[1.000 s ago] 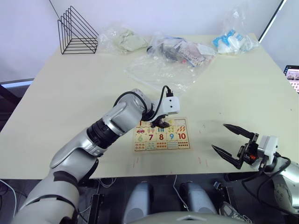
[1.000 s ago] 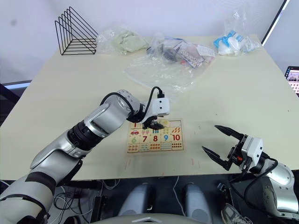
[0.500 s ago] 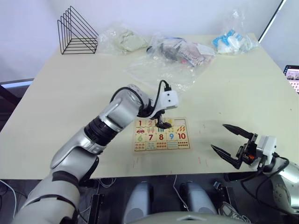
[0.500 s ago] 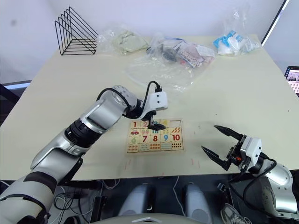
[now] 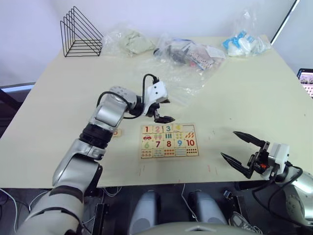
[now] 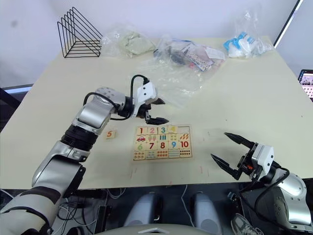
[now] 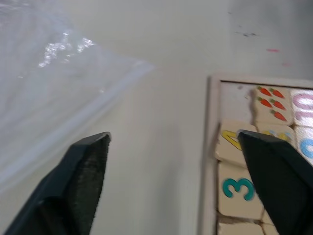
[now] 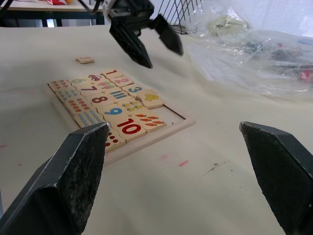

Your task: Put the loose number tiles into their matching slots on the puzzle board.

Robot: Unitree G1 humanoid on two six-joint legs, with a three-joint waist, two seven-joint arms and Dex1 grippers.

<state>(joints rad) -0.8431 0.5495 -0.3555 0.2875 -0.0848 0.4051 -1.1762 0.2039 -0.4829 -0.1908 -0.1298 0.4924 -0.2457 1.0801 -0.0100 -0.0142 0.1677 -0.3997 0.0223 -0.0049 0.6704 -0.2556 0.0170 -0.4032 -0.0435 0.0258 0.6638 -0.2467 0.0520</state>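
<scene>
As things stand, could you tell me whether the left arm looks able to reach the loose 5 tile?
Probably yes. The 5 tile lies alone on bare table, left of the puzzle board, and the left claw hangs open close by with nothing between them.

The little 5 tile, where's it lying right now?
The 5 tile lies loose on the table, off the left edge of the puzzle board, beside the left arm's forearm and apart from the open left claw.

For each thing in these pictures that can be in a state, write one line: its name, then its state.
Left gripper: open, empty, above the table beside the board.
Right gripper: open, empty.
Puzzle board: flat, one top-row slot empty.
4 tile: tilted, not seated.
5 tile: loose on the table, left of the board.
</scene>
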